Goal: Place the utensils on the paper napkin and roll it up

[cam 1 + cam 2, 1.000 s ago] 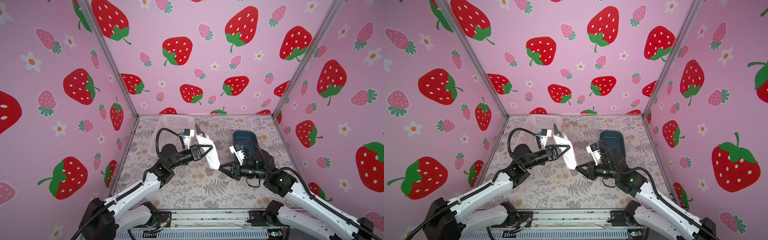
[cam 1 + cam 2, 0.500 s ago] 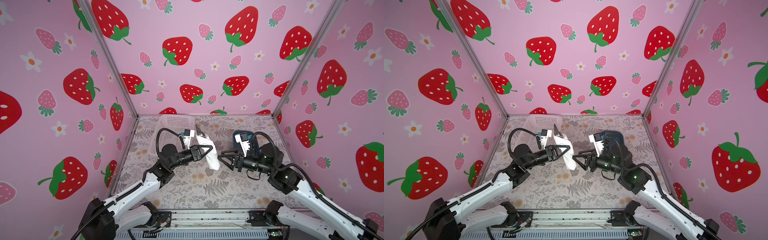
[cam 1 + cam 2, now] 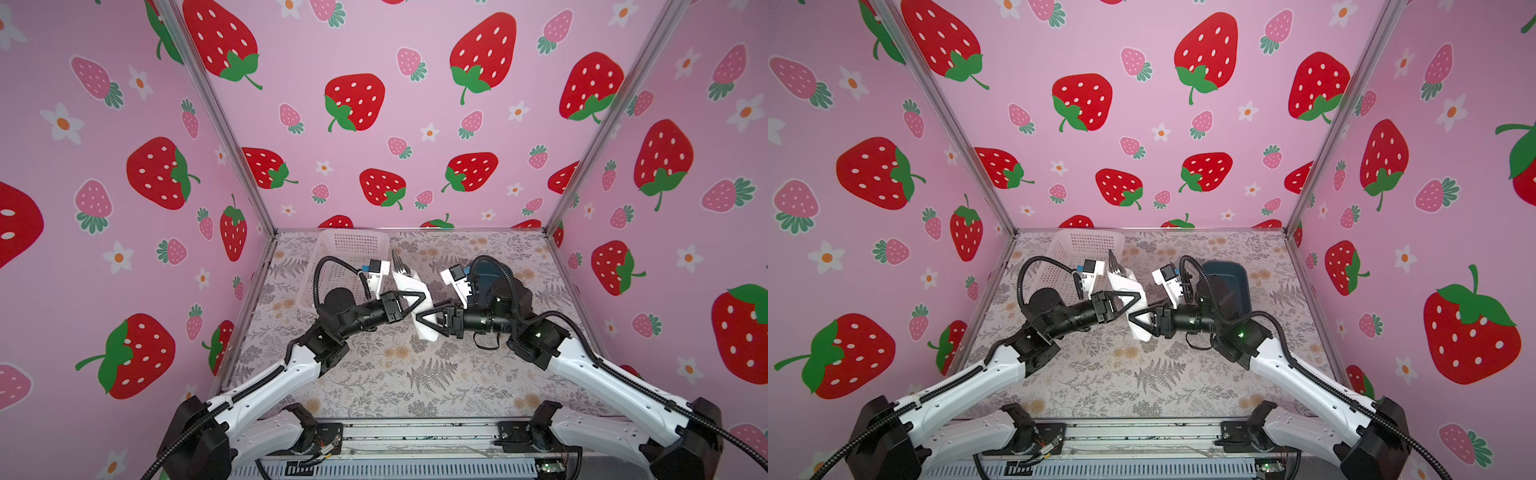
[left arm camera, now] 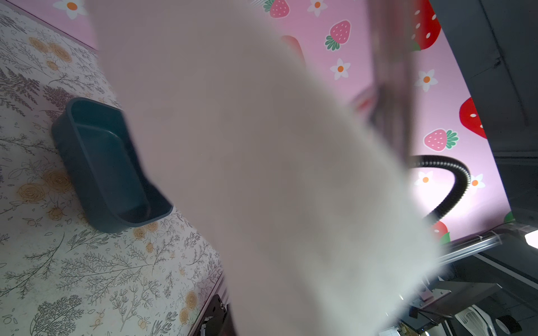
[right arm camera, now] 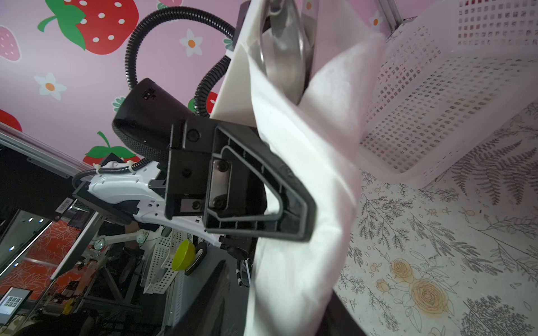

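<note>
your left hand (image 3: 423, 297) is pressed together on the paper napkin (image 3: 409, 286), pinching the white bundle about halfway down. it hangs clear of the worktop (image 3: 415, 374), just beside the white perforated basket (image 3: 353, 245). your right hand (image 3: 419, 319) sits at the bundle's lower end, and whether it's gripping or only alongside can't be told from here. best bet now: close the right hand on the loose lower tail, then turn it against the left pinch so the wrap tightens. go gently, thin paper probably tears. don't tip the top end downward, or the cutlery could slide out. look at the bundle: soft, creased, tilted, wrapped loosely rather than tight. the dark fork (image 3: 397, 262) tines and the silvery spoon (image 5: 282, 58) bowl poke out of the top, with a slack tail below.
</note>
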Action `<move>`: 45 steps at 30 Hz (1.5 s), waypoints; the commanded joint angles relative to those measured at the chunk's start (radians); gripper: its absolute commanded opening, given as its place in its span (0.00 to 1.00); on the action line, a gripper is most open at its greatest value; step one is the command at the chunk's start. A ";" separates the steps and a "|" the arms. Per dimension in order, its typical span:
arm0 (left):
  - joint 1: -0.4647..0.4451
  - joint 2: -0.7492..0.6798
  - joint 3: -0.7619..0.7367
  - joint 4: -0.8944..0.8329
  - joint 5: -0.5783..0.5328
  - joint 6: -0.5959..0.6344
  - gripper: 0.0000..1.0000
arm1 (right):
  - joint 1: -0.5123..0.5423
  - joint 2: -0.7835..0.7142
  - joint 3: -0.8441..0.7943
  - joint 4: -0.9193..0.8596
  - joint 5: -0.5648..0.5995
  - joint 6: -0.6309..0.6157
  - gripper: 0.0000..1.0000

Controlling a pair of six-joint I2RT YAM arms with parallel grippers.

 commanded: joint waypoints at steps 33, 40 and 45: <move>0.003 -0.029 -0.012 0.008 -0.008 0.032 0.52 | 0.051 0.010 0.012 0.014 0.148 -0.059 0.07; 0.003 -0.013 -0.065 0.033 -0.083 0.010 0.52 | 0.080 0.005 0.000 0.025 0.194 -0.084 0.07; 0.002 0.042 -0.046 0.118 -0.041 -0.008 0.41 | 0.082 0.015 -0.004 0.043 0.167 -0.090 0.07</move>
